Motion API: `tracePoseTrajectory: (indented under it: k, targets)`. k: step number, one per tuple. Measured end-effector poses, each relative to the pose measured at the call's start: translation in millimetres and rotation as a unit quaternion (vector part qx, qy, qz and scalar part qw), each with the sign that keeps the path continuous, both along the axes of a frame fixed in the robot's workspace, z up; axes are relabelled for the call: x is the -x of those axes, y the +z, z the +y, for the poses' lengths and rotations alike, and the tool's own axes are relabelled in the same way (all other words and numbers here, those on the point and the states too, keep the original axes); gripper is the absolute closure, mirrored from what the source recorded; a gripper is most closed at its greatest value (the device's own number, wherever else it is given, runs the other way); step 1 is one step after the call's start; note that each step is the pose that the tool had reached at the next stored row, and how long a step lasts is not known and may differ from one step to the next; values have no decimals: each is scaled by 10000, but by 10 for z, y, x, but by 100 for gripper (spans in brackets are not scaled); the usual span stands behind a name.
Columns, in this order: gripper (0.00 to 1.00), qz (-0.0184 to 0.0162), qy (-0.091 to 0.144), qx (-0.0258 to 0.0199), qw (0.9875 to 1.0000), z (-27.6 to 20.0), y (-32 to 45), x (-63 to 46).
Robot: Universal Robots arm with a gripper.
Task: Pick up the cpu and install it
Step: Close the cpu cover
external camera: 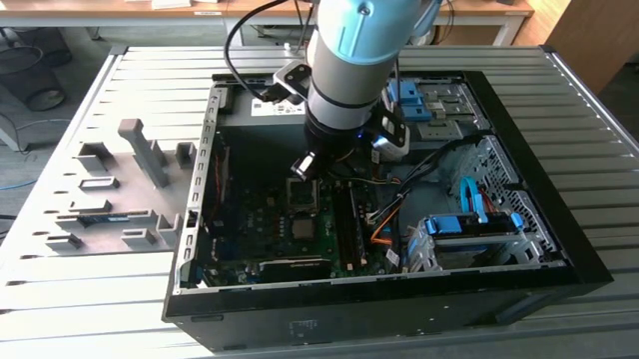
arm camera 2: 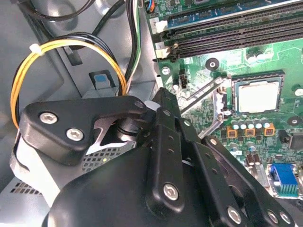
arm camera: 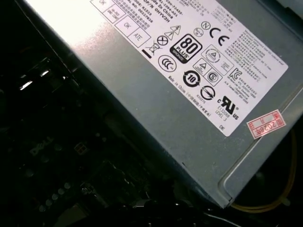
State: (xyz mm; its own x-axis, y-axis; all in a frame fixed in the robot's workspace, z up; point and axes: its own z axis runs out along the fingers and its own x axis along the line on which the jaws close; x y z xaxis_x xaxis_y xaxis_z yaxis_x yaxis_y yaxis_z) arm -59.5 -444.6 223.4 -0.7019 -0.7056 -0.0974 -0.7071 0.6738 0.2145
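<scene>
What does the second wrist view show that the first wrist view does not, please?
Second wrist view: the motherboard, with the cpu inside its black socket frame, memory slots and a blue port. First wrist view: the grey power supply with its labelled face and a red sticker. Both: yellow wires, probably the same bundle.

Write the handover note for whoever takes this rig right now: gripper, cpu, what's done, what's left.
Gripper: hangs inside the open computer case, low over the motherboard; it is shut on nothing.
Cpu: silver-grey square lying in its socket frame on the motherboard in the second wrist view, apart from the gripper.
Done: the cpu appears seated in the socket.
Left: the retention lever looks raised, so the socket appears not yet locked.
</scene>
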Motion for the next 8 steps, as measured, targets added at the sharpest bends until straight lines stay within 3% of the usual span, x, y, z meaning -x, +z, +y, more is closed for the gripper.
tracePoseTrajectory:
  k: [8]
  targets:
    - [90,-6,127,1,9999,-15,47,9]
